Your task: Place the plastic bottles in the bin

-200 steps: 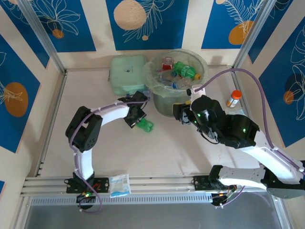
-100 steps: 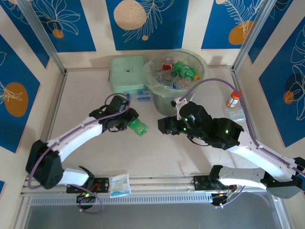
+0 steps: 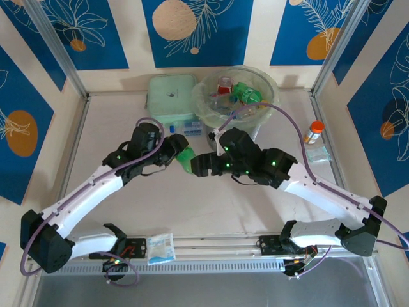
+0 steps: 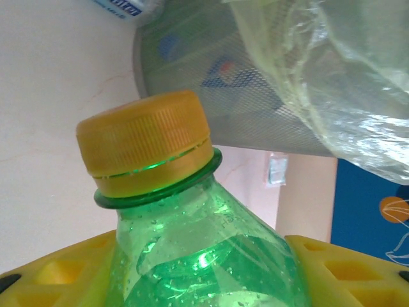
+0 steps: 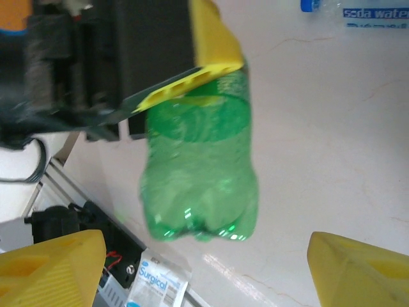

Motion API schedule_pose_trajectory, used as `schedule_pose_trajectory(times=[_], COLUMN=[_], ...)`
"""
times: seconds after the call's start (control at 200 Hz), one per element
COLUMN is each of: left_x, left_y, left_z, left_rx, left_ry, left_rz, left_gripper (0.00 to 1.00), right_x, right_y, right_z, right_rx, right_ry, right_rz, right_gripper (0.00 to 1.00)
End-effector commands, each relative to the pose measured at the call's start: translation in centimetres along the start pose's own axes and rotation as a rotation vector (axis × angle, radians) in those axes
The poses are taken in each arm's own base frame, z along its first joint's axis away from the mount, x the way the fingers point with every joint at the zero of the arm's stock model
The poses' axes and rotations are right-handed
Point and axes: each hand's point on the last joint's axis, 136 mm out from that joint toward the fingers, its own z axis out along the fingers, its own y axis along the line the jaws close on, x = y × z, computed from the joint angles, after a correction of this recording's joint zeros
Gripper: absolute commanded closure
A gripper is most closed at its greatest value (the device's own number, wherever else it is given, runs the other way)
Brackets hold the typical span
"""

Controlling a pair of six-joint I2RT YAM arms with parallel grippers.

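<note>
From above, the left pincer point(image 3: 179, 156) pinches a green bottle point(image 3: 186, 162) over the middle of the desk point(image 3: 121, 121), just short of the bin point(image 3: 271, 91). The right pincer point(image 3: 195, 167) faces it from the other side, close to the bottle's free end. The bin stands at the far edge with several plastic bottles point(image 3: 244, 93) already lying inside. A flat pale green box point(image 3: 170, 99) sits beside it, and a clear bottle with a blue label point(image 3: 186, 128) lies just in front of that box. An orange-capped vial point(image 3: 313, 132) stands to the right, and a white-blue packet point(image 3: 160, 248) lies at the near edge. In the left wrist view, yellow fingers point(image 4: 348, 268) press on both shoulders of the green bottle. Its orange cap point(image 4: 144, 141) points toward the bin's wall and the clear liner point(image 4: 332, 77). In the right wrist view, the right pincer's yellow fingers point(image 5: 54, 268) are spread wide around the bottle's base without touching it.
</note>
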Motion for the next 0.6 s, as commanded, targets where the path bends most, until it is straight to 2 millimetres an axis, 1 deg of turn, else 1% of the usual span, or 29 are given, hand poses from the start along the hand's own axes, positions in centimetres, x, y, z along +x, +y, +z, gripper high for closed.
schedule_pose_trajectory(times=[0.0, 0.12, 0.25, 0.475, 0.595], left_x=[-0.6, -0.6, -0.7, -0.7, -0.7], left_y=[-3.4, -4.2, -4.6, -4.9, -5.3], left_z=[-1.7, -2.1, -2.3, -2.4, -2.3], left_rx=[0.124, 0.163, 0.180, 0.200, 0.230], left_ry=[-0.016, -0.016, -0.021, -0.025, -0.022], left_rz=[0.037, 0.047, 0.053, 0.050, 0.039], left_gripper=[0.51, 0.51, 0.51, 0.50, 0.50], right_x=[-1.3, -0.9, -0.7, -0.8, -0.8], right_y=[1.5, 2.1, 2.7, 3.0, 3.1], right_z=[0.0, 1.2, 1.9, 2.1, 2.2], right_rx=[-0.072, -0.104, -0.138, -0.146, -0.143], right_ry=[-0.007, 0.033, 0.052, 0.060, 0.062], right_rz=[0.046, 0.065, 0.082, 0.088, 0.090], right_gripper=[0.16, 0.17, 0.18, 0.32, 0.34])
